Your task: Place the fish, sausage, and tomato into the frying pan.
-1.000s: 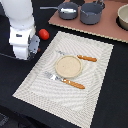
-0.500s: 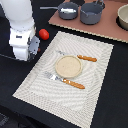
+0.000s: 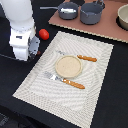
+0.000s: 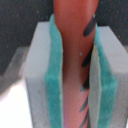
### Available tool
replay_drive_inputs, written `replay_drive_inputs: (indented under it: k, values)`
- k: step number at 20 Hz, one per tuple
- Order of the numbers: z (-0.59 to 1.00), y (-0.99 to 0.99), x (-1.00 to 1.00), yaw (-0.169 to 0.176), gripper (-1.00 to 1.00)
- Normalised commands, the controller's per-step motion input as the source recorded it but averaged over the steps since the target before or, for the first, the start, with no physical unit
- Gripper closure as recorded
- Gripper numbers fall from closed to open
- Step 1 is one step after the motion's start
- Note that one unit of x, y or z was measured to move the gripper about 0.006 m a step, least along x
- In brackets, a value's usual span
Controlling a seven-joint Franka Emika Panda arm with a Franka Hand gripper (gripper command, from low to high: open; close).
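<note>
In the wrist view my gripper (image 4: 75, 85) is shut on the sausage (image 4: 72, 30), a reddish-orange stick with dark stripes held between the teal pads (image 4: 55, 75). In the exterior view the white gripper (image 3: 31, 49) hangs at the left, over the dark table beside the mat; the sausage is hidden there. The tomato (image 3: 44, 34) lies just beyond the gripper. The frying pan (image 3: 67, 10) stands at the back on a brown board, its handle pointing to the exterior view's left. The fish is out of view.
A deeper grey pot (image 3: 91, 13) stands next to the pan, and a tan bowl (image 3: 123, 17) at the far right. On the striped mat (image 3: 95, 85) lie a tan plate (image 3: 68, 66) and orange-handled cutlery (image 3: 87, 58).
</note>
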Motion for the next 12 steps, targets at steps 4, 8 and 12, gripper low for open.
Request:
replay_drive_inputs:
  k: [4,8,12]
  values:
    - [1.00,0.41,0.60,0.028,1.00]
    - [1.00,0.66,0.79,0.004,1.00]
    - [1.00,0.91,0.63,0.000,1.00]
